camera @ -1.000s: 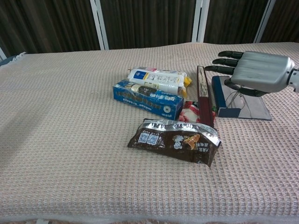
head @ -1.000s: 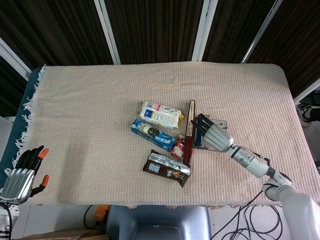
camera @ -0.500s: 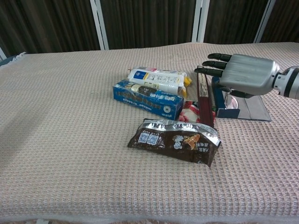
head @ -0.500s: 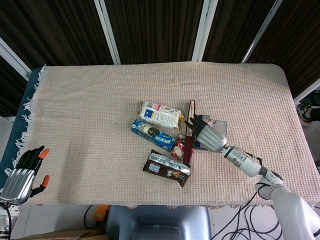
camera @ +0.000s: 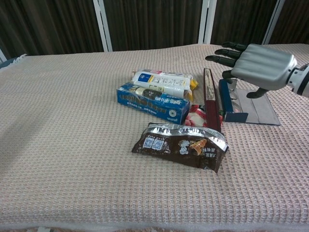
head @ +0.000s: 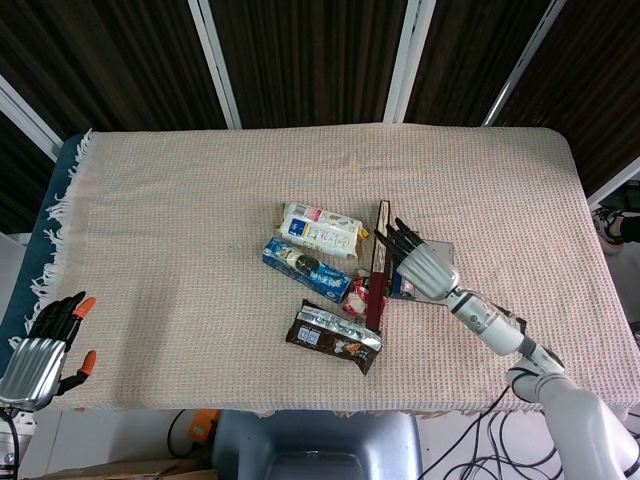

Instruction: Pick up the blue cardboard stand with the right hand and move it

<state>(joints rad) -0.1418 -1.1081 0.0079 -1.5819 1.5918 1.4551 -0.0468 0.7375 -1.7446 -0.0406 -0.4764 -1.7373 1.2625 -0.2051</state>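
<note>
Stand of blue cardboard [camera: 231,102] lay flat on the tablecloth [camera: 72,145], just right of a dark red box [camera: 211,99]. Above it hovered the right hand [camera: 258,65], fingers spread, holding nothing. Withdrawing was the step; next it likely needed moving clear of the stand.

Table [head: 180,190] under a cloth, packet [camera: 163,83] farthest back in the cluster, box [camera: 152,102] just in front of it, pouch [camera: 181,144] nearest the front edge, stand [camera: 231,104] to their right — right hand [camera: 258,65] above it, left hand [head: 40,345] off the table's near-left corner.
</note>
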